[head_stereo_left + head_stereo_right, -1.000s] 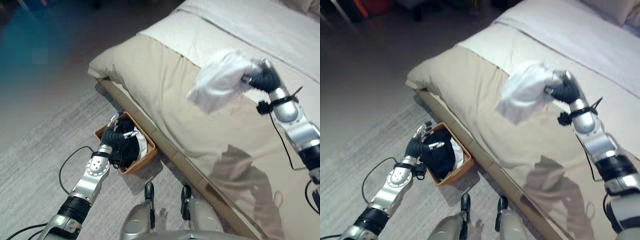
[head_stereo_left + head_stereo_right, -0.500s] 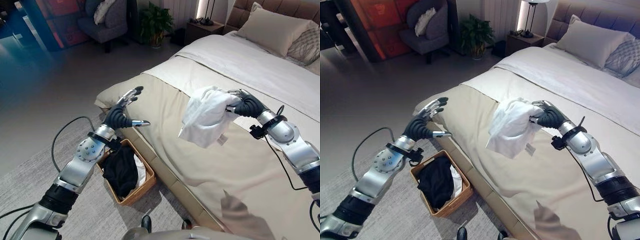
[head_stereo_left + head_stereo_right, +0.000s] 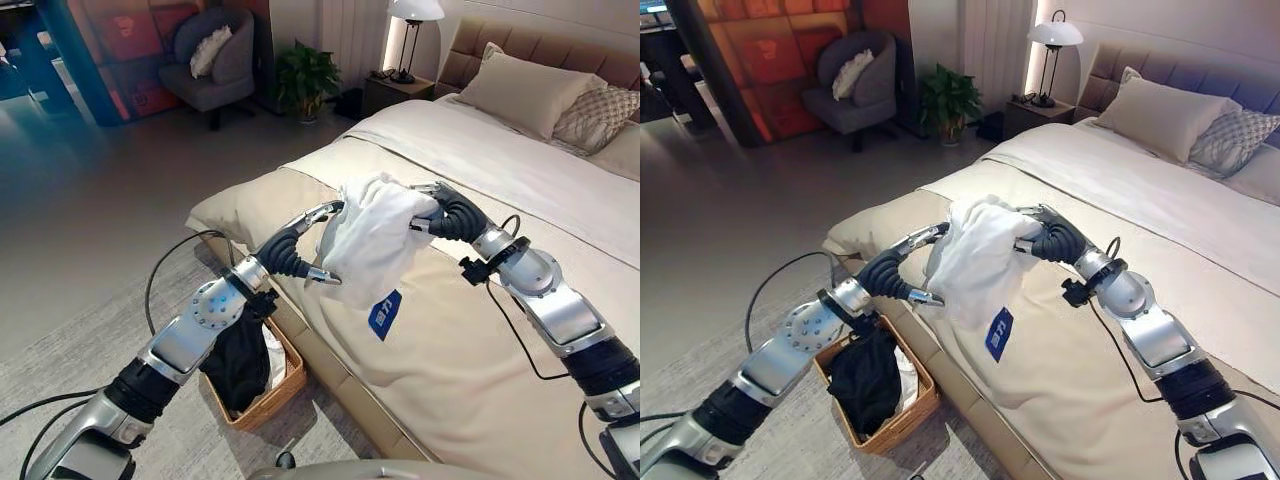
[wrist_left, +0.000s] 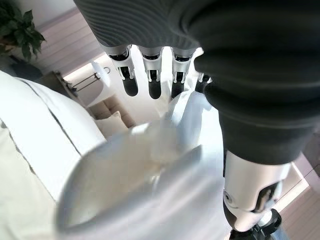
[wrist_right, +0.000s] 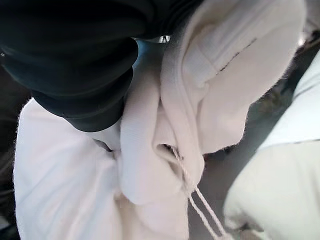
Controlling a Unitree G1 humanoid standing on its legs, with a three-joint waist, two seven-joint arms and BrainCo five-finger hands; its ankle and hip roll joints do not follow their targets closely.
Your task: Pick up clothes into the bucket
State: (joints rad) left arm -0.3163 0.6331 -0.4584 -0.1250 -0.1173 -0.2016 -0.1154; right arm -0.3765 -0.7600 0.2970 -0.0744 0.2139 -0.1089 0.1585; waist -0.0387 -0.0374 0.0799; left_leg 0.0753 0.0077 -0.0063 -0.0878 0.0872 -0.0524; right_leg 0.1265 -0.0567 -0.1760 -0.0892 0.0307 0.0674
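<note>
The right hand (image 3: 447, 214) grips the white hooded garment (image 3: 372, 240) aloft over the bed (image 3: 520, 180), while the open left hand (image 3: 297, 250) reaches its side, likely to take it for the wicker basket (image 3: 281, 376) below.

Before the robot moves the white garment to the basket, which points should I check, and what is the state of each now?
1. Right hand curled on the white garment: ok.
2. Garment lifted clear of the bed: cannot tell; its hanging edge, with a blue tag, is close to the cover.
3. Left hand grips the garment: not ok; its straight fingers lie beside the cloth.
4. Basket has room: cannot tell; dark clothes already lie in it.
5. Basket position known: ok; it stands on the floor against the bed's side, below the left arm.
</note>
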